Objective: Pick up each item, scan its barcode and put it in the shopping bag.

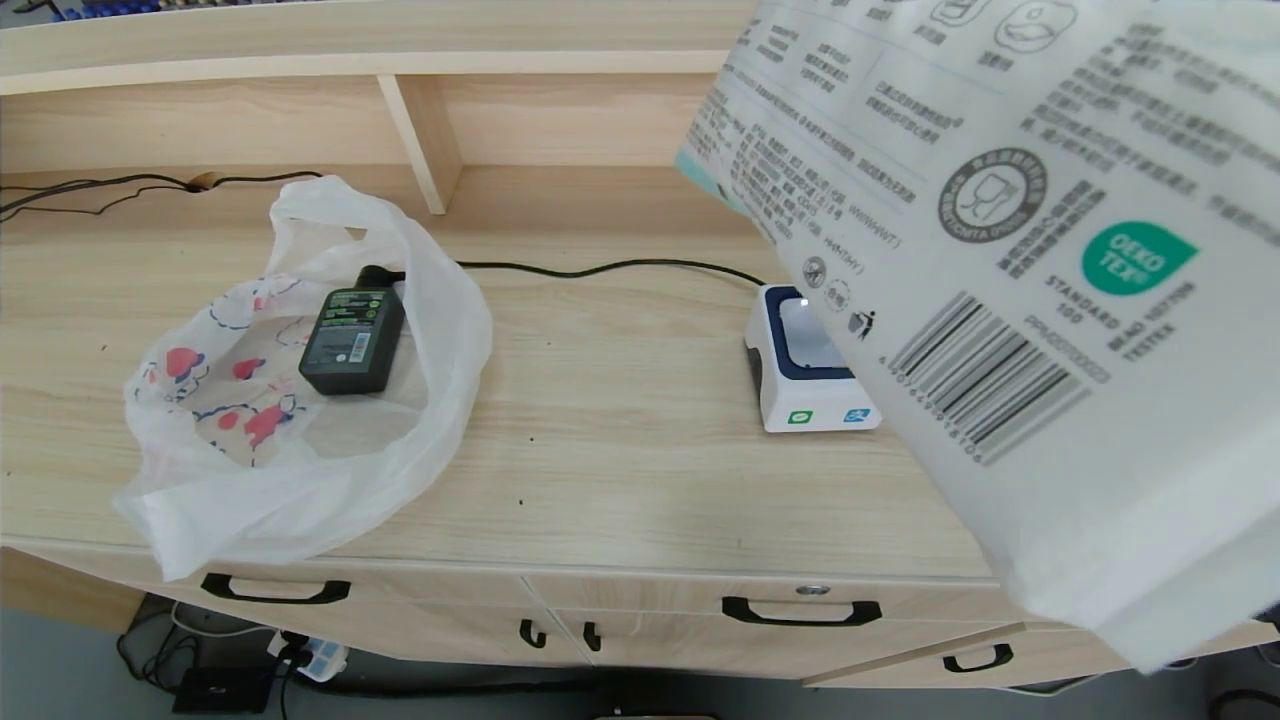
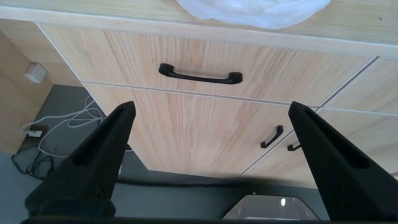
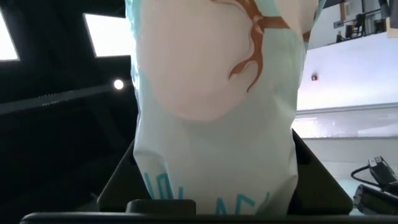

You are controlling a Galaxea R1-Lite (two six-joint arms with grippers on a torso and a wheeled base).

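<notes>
The head camera looks forward and down over the table (image 1: pixel 620 450), a white soft pack (image 1: pixel 1050 250) so near its lens that it covers the right side. The left wrist camera sits above the table's level, facing the drawer fronts (image 2: pixel 199 124) close up; the overhanging hem of the shopping bag (image 2: pixel 255 11) shows in both. The right wrist camera tilts upward, toward what may be ceiling lights (image 3: pixel 109 34), the same pack pressed close before it.
</notes>
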